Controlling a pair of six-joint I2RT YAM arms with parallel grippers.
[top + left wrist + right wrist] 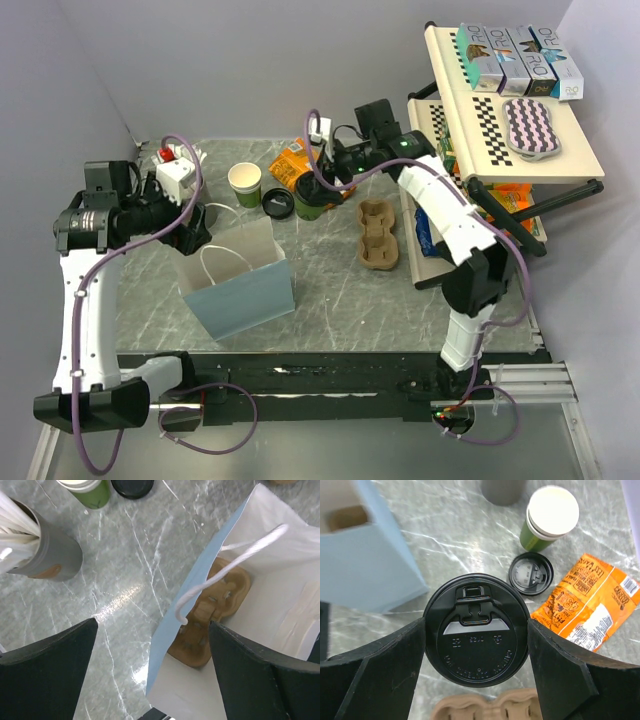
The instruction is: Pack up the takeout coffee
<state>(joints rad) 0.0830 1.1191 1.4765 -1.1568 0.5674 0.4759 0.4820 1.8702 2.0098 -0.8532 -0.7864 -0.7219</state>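
**Lidded coffee held by the right gripper, outside the bag**

The blue paper bag (240, 285) stands upright and open on the marble table (330, 300). Its white cord handle (235, 555) arches over the mouth. A cardboard cup carrier (212, 607) lies flat on the bottom inside the bag.

The takeout coffee (476, 645) is not in the bag. In the top view it is beyond the bag's far right corner, apart from it. The right gripper (318, 193) holds it. In the right wrist view the two black fingers (380, 675) press on opposite sides of the cup, just under the black lid. The cup's base is lifted off the table.

The left gripper (152, 627) hangs over the upper left edge of the bag. Its fingers are wide apart and hold nothing. One is outside the bag's blue wall and the other is over the bag's mouth, so the wall's edge lies between them. If a finger touches the paper is not clear.

On the far side of the bag stands a lidless white-and-green cup (245, 183). Just beside this cup a loose black lid (277, 203) lies flat. An orange snack packet (592, 602) lies further behind the bag, just beside the held coffee. A grey cup of white sticks (47, 555) stands behind the bag's far wall, apart from it. A second cup carrier (378, 236) lies to the right of the bag, well apart from it.
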